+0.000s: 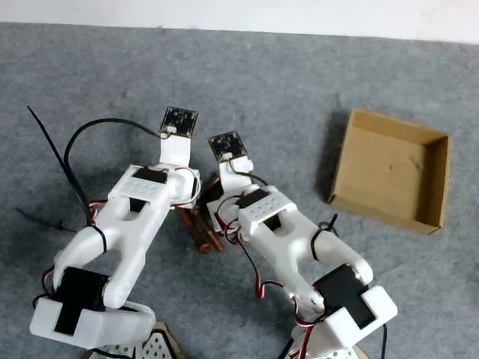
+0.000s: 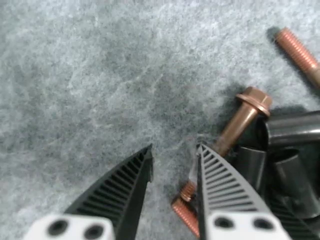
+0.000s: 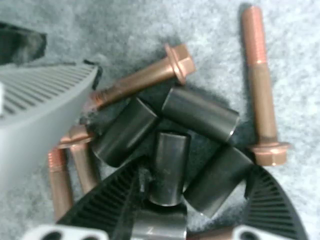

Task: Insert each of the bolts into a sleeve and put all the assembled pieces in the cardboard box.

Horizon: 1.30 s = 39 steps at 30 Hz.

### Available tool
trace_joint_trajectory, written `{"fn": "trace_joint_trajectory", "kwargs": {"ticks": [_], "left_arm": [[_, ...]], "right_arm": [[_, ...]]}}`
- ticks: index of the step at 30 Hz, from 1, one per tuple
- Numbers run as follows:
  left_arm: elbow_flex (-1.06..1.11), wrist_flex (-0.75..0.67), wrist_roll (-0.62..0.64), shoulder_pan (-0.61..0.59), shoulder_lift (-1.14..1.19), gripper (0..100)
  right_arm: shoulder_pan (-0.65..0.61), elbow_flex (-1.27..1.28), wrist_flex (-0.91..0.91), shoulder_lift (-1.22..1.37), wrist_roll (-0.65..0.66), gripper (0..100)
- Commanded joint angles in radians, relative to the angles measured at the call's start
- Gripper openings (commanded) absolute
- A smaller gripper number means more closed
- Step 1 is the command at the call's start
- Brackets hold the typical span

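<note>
Copper bolts [image 1: 200, 228] and black sleeves [image 3: 200, 114] lie in one heap on the grey mat [image 1: 299, 82]; in the high view the heap sits between my two arms. Every bolt I can see lies loose, outside the sleeves.

My left claw [image 2: 175, 150] is down at the edge of the heap with its fingers apart, gripping nothing. A flanged bolt [image 2: 242, 122] runs slantwise under the finger on the heap side, and its threaded tip shows in the gap between the fingers. Three sleeves crowd just beyond that finger.

My right claw [image 3: 197, 175] hangs low over the heap, fingers spread wide. Three sleeves lie between them: a middle sleeve [image 3: 169, 167] close to one finger, an outer sleeve [image 3: 220, 180] touching it on the side of the other finger, and a third crosswise at the end of the middle one. I cannot tell whether either finger presses on them. Two more sleeves lie against these, and a long bolt [image 3: 262, 85] lies alongside the group with its head by a fingertip.

The box [image 1: 378, 168] sits open side up, well apart from the heap, on the right arm's side.
</note>
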Motion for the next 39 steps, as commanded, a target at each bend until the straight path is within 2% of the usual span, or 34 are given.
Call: {"fn": "trace_joint_trajectory", "kwargs": {"ticks": [1, 12, 22, 30, 35, 39], "left_arm": [[-0.042, -0.018, 0.009, -0.001, -0.004, 14], [-0.042, -0.014, 0.009, -0.002, -0.004, 14], [-0.042, -0.015, 0.009, -0.001, -0.004, 14], [-0.042, -0.015, 0.009, -0.001, -0.004, 14], [-0.042, -0.015, 0.009, -0.004, -0.004, 14], [-0.042, -0.015, 0.009, -0.001, -0.004, 14]], "right_arm": [[0.024, -0.021, -0.018, 0.018, -0.008, 27.4], [0.022, -0.025, -0.012, 0.062, -0.009, 27.0], [0.024, -0.025, -0.018, 0.061, -0.009, 0.5], [0.019, -0.025, -0.012, 0.045, -0.006, 0.5], [0.002, 0.054, -0.021, -0.18, -0.003, 0.5], [0.002, 0.226, -0.177, -0.355, -0.003, 0.5]]}}
